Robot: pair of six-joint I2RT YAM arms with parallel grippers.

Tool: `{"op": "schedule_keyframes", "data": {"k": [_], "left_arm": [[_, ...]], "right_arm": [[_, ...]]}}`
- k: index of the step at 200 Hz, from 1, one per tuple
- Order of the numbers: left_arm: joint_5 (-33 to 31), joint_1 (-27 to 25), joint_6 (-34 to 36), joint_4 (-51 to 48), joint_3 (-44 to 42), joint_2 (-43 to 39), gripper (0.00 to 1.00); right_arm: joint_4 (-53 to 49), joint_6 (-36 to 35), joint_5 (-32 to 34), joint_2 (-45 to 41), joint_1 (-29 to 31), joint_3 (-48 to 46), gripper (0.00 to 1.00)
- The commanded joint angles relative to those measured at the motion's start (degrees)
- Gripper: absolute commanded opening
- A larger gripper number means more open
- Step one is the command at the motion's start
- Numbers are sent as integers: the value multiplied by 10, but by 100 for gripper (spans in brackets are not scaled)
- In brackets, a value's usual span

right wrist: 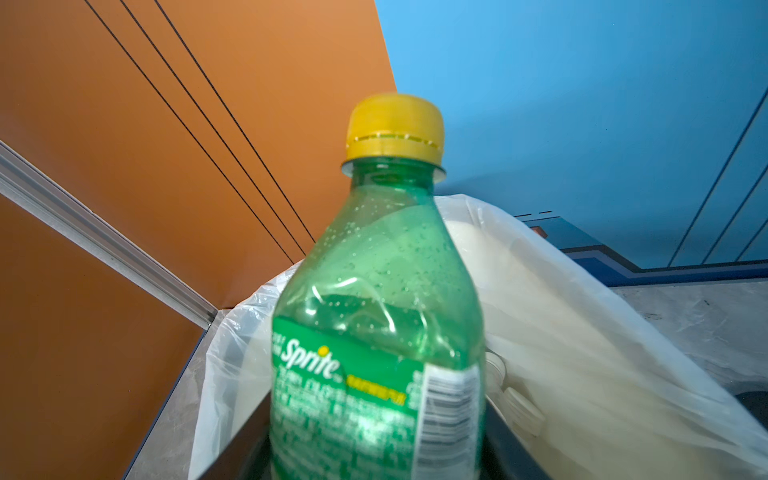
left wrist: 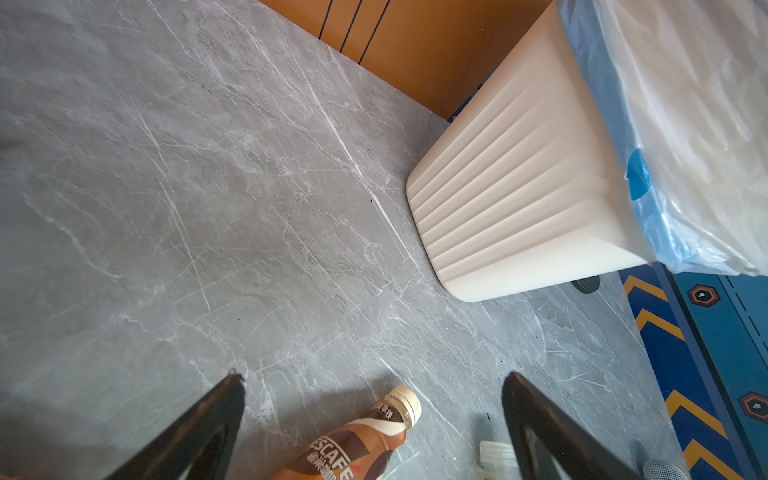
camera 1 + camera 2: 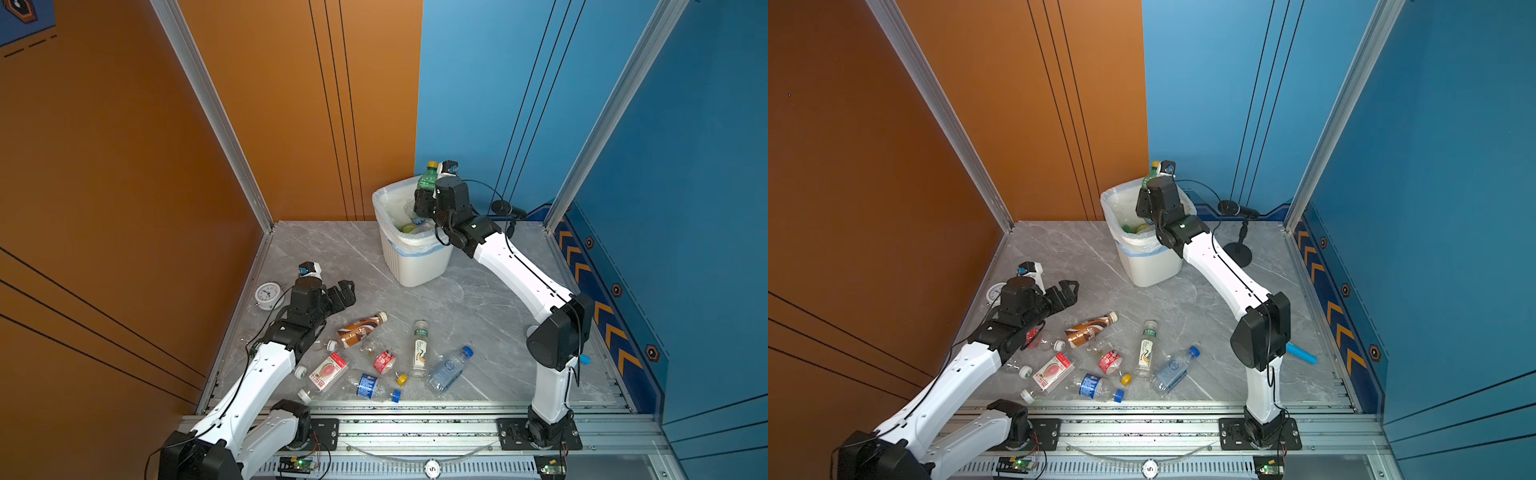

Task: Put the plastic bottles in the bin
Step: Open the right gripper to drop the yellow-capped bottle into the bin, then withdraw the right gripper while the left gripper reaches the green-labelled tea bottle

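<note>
My right gripper (image 3: 424,203) (image 1: 376,449) is opening around a green bottle (image 3: 427,180) (image 1: 374,311) with a yellow cap, held upright over the mouth of the white ribbed bin (image 3: 415,266) (image 1: 540,291). Other bottles (image 3: 409,227) lie inside the bin. Well above the floor, my left gripper (image 3: 347,293) (image 2: 374,377) stands open and empty, just beyond a lying brown bottle (image 3: 359,330) (image 2: 357,444). Several more bottles lie near the front: a tall white-labelled one (image 3: 420,349), a clear blue-capped one (image 3: 449,369), and a crushed red-labelled one (image 3: 384,361).
A white alarm clock (image 3: 268,295) stands by the orange wall, left of my left arm. A black microphone on a stand (image 3: 1237,208) is right of the bin, and a blue handle (image 3: 1301,354) lies behind my right arm. A metal rail (image 3: 415,419) runs along the front.
</note>
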Motion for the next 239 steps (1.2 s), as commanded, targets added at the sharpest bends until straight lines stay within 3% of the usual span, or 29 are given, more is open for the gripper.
{"op": "schedule_keyframes", "data": {"k": [1, 29, 45, 73, 105, 150, 191, 239], "left_arm": [[-1, 6, -5, -12, -7, -11, 98], [-1, 6, -8, -12, -6, -12, 98], [1, 6, -11, -11, -6, -11, 97], [6, 6, -17, -3, -6, -4, 98], [15, 3, -27, 12, -7, 13, 98], [23, -15, -38, 15, -4, 32, 98], [11, -72, -53, 14, 1, 48, 98], [-44, -220, -78, -31, 40, 85, 99]], "right_arm": [[-30, -6, -25, 15, -6, 34, 61], [-38, 9, -44, 3, -18, 38, 91], [-20, 8, -51, -33, -22, 15, 100], [17, -10, -43, -141, -23, -72, 100], [80, -4, 5, -308, -18, -309, 100], [58, 115, 60, -486, -45, -617, 100], [24, 147, 46, -513, -76, -659, 100], [22, 154, 40, -498, -78, -649, 100]]}}
